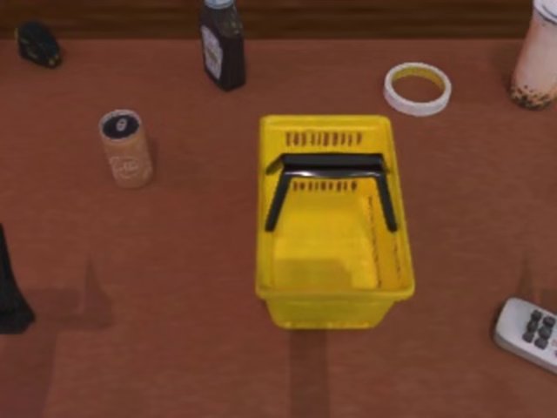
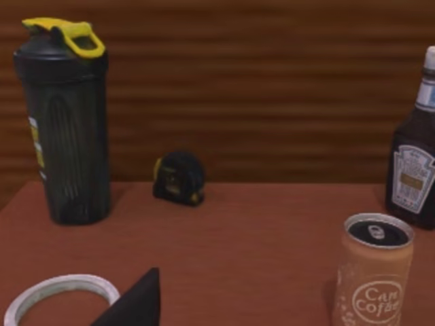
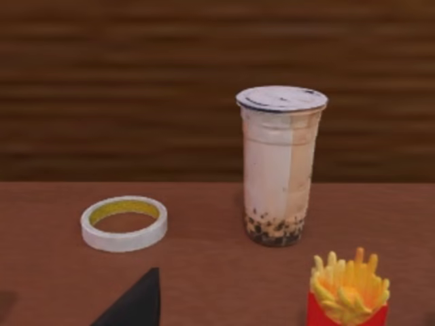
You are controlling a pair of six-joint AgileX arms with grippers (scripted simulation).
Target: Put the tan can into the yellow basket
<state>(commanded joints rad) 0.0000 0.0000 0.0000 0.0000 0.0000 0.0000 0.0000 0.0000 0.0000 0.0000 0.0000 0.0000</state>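
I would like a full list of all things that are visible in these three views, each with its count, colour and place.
tan can: 1, tan with dark top, upright, table's left, apart from basket
yellow basket: 1, yellow, black handles, table's centre, nothing inside
sauce bottle: 1, dark brown, white label, far edge
tape measure: 1, black and yellow, far left corner
tape roll: 1, white and yellow, far right, lying flat
bubble tea cup: 1, pale, dark pearls, far right corner
remote control: 1, grey, near right edge
shaker bottle: 1, black, yellow lid, left wrist view
fries carton: 1, red, yellow fries, right wrist view
left gripper: 1, black, left edge
right gripper: 1, black tip only, right wrist view
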